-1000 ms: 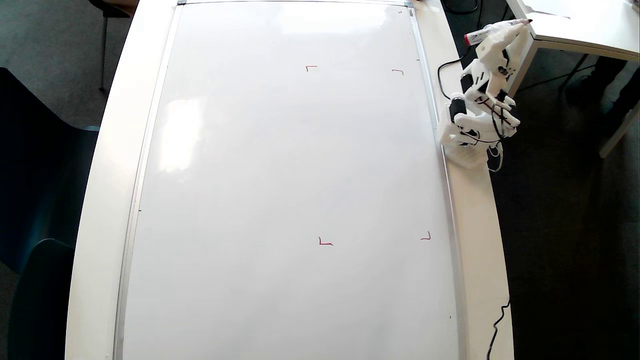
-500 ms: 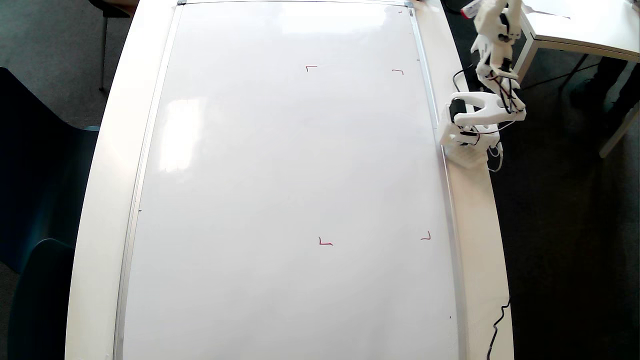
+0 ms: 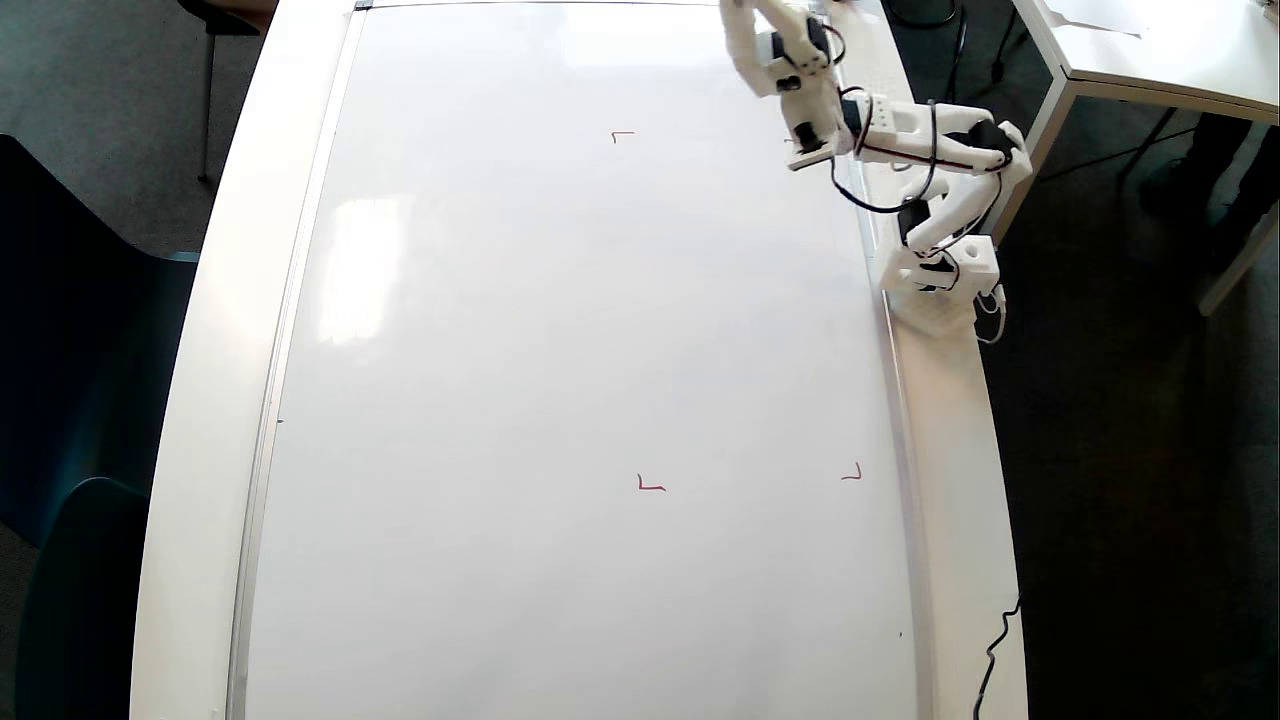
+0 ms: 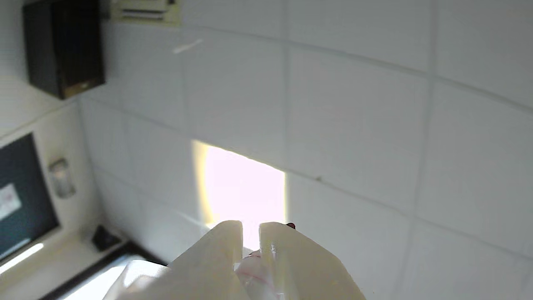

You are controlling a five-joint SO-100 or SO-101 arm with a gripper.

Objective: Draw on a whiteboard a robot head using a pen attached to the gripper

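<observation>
Overhead view: my arm is folded at the whiteboard (image 3: 560,380) top-right corner, end effector (image 3: 740,8) off the surface.
Progress: only red corner marks (image 3: 651,485); robot head undrawn.
Wrist view: end effector (image 4: 250,229) nearly clenched, aimed at the ceiling.
Pen: red tip (image 4: 290,226) barely visible; grip I cannot tell.

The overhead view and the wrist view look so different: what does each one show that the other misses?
Only the overhead view shows the whiteboard, bare except for small corner marks, and most of the white arm at its upper right edge. Only the wrist view shows ceiling tiles, a bright light panel and a dark screen. Both show the gripper, which reaches the frame's top edge overhead.
</observation>
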